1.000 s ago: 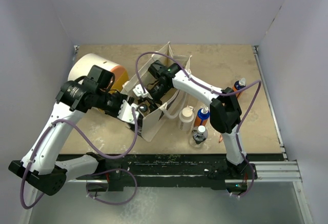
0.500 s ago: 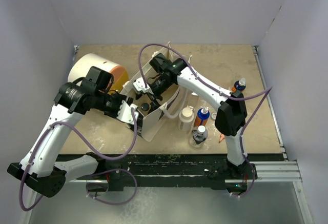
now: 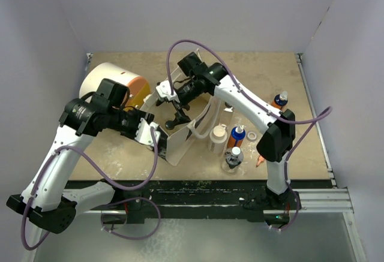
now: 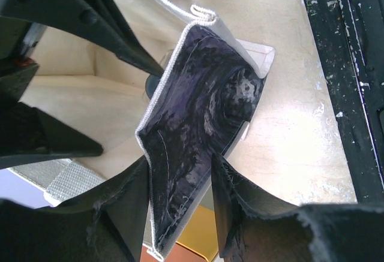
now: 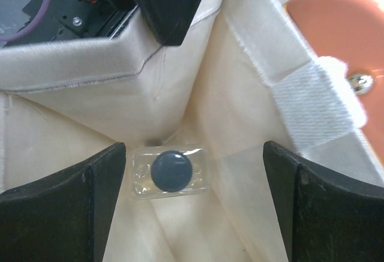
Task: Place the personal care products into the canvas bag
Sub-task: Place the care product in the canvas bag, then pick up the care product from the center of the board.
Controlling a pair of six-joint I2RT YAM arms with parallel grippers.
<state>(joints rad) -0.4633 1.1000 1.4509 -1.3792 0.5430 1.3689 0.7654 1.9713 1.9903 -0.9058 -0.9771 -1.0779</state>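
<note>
One clear bottle (image 5: 170, 172) with a dark ribbed cap is seen lying at the bottom of the canvas bag (image 3: 177, 145), so one product is judged packed. Five are left out on the table (image 3: 270, 70): a white bottle (image 3: 218, 136), an orange bottle (image 3: 237, 136) and two more clear bottles (image 3: 233, 157) just right of the bag, and another orange one (image 3: 279, 100) well apart. The bag's cloth is cream and coarse-woven, with a glossy black printed panel. That wall is between the fingers of the left gripper (image 4: 180, 169), which is part open. The right gripper (image 5: 195, 202) is held over the opening, fingers apart and empty. A smooth white drum (image 3: 105, 82) lies to the left of the bag.
</note>
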